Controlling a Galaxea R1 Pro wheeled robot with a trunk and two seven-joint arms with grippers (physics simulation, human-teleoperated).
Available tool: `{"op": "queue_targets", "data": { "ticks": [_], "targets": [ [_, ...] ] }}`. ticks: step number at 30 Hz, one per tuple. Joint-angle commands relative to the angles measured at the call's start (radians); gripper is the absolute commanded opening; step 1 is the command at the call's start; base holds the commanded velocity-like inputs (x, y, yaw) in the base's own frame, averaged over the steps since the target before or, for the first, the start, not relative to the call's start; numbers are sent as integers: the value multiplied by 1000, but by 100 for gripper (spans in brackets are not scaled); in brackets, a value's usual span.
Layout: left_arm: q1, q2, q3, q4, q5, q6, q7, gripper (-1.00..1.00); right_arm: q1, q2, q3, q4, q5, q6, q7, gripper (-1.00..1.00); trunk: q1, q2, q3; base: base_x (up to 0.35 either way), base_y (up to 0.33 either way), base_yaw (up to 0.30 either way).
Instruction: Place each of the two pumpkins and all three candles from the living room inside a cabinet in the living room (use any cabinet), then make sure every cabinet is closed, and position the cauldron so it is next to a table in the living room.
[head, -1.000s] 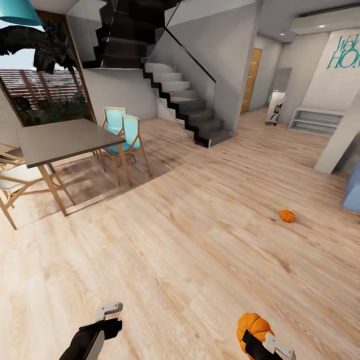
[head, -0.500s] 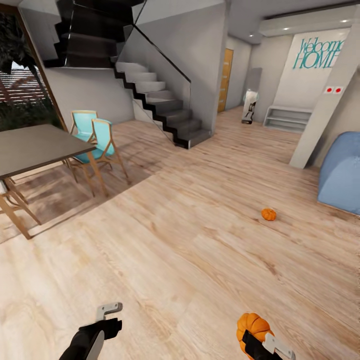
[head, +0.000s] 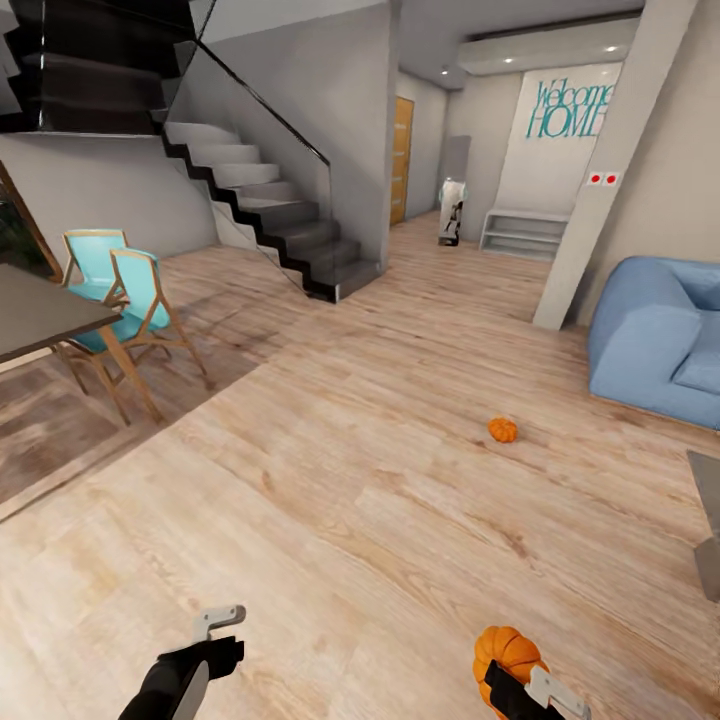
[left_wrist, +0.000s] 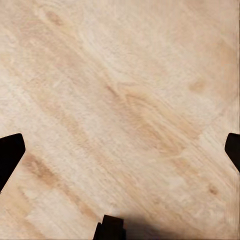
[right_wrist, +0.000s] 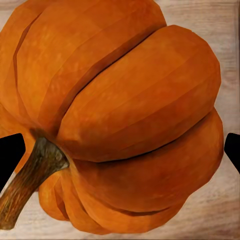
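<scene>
Between the fingers: right gripper (head: 512, 668) is closed around a pumpkin (head: 508, 652), low in the head view; the right wrist view has the pumpkin (right_wrist: 120, 115) pressed close, with dark fingertips (right_wrist: 10, 155) at either flank
Held pumpkin: orange, ribbed, flattened-round, brown stem (right_wrist: 27, 182) pointing off to one side of the grip
Handling, as a guess: firm rind, light enough for one arm, but the curved waxy sides could slide; squeezing across the widest ribs, clear of the stem, looks safest
Second pumpkin: on the wood floor (head: 330, 500), well ahead of the right gripper, almost straight on; it should take the same grip across its ribs
Left gripper: spread wide with nothing in it (head: 212, 632); its wrist view has bare floorboards between the fingers (left_wrist: 11, 150)
Beyond the far pumpkin: blue sofa (head: 655, 335), grey table corner (head: 708, 500) at the right edge
Left side: chairs (head: 125, 310) by a dark dining table (head: 35, 315), staircase (head: 260, 210) behind
</scene>
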Motion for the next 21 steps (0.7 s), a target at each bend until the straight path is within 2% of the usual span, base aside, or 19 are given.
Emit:
{"op": "queue_targets", "data": {
  "ticks": [1,21],
  "targets": [
    [0,0,0,0,0,0,0,100,0,0,0,0,3,0,1,-100,0,0,0,328,0,-259],
    [0,0,0,0,0,0,0,100,0,0,-1,0,3,0,1,-100,0,0,0,328,0,-262]
  ]
}}
